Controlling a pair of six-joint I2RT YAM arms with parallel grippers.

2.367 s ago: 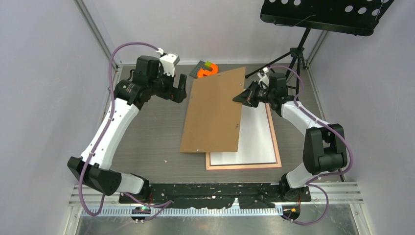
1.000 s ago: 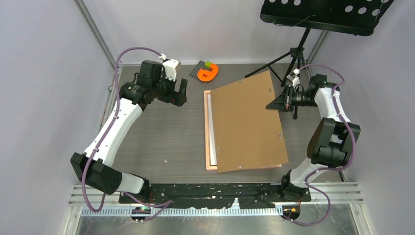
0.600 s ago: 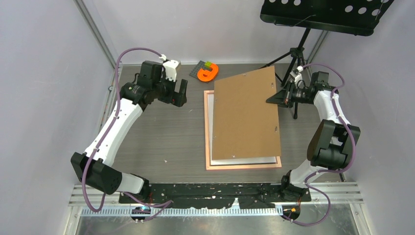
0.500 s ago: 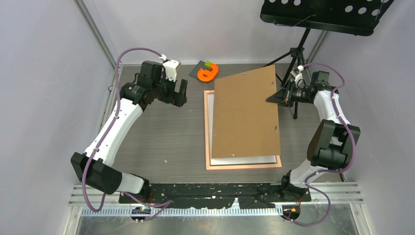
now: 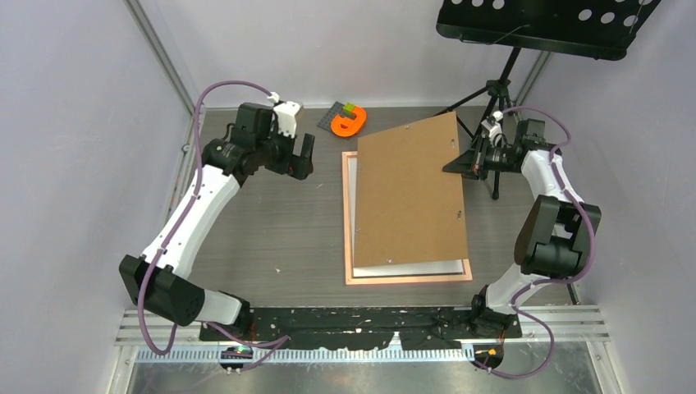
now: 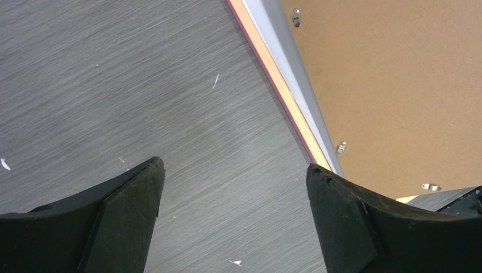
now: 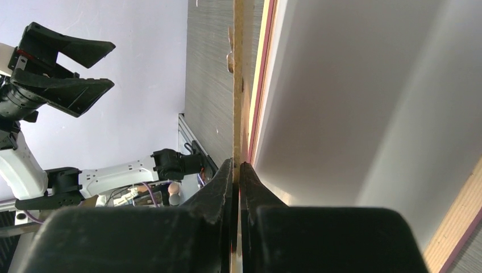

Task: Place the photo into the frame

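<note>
Right gripper [image 5: 454, 167] clamps brown backing board [image 5: 410, 197] above salmon frame [image 5: 408, 279].
Left gripper [image 5: 302, 158] hovers spread; the top and right wrist views show the pinch.

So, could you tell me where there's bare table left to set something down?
The widest bare patch of table lies between the left arm and the frame. A narrow strip runs between the frame's near edge and the arm bases. The far edge is crowded: an orange piece, stand legs, and the right fingers gripping the board over the frame.

The right pincer [image 5: 451, 167] pinches the brown backing board [image 5: 406, 197] at its right edge, askew over the pink frame [image 5: 406, 280].
</note>
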